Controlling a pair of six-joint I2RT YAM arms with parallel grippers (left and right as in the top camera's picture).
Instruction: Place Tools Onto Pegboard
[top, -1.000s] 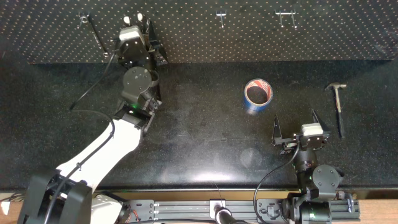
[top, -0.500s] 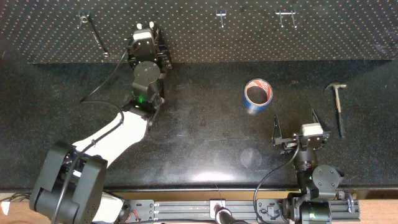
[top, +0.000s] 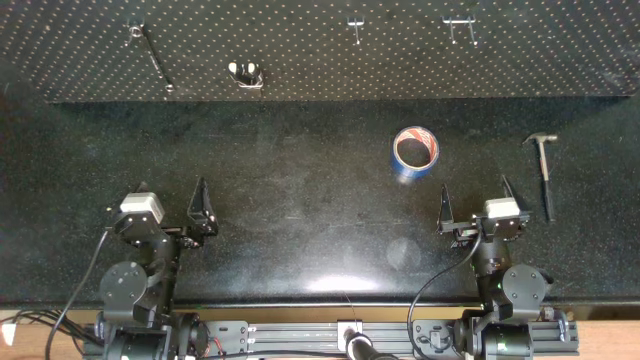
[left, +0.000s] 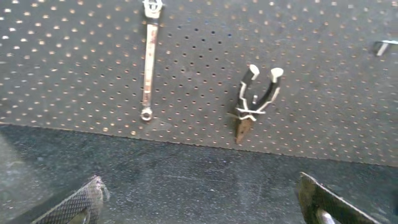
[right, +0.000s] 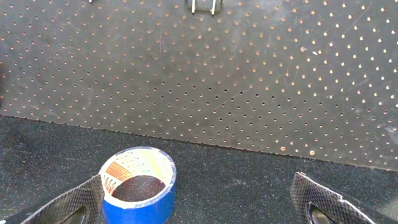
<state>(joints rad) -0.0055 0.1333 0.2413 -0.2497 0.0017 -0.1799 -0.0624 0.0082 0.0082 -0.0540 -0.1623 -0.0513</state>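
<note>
Top view showed us a dark pegboard (top: 560, 50), dotted with rows of small pale holes, along the far edge of a black, gritty-looking table (top: 300, 180). On the board's left part we saw a slim metal wrench (top: 151, 55) hanging at a slant from a hook. To its right were pliers (top: 245, 74) on the board, with dark, pale-tipped handles spread in a V and the pointed nose down in the left wrist view. Two bare metal hooks (top: 355, 28) (top: 460, 30) stuck out farther right.

On the table we found a round roll of tape (top: 415, 152), blue outside with a tan inner ring, lying flat near the middle right. A hammer (top: 543, 165) with a thin dark handle lay well to its right, head toward the board.

We saw the left claw (top: 168, 205) near the table's front left, its jaws spread wide and holding nothing. The right claw (top: 475, 198) sat at the front right, likewise wide and unloaded, with cross-hatched finger pads (right: 71, 202). It faced the tape from some way off.
</note>
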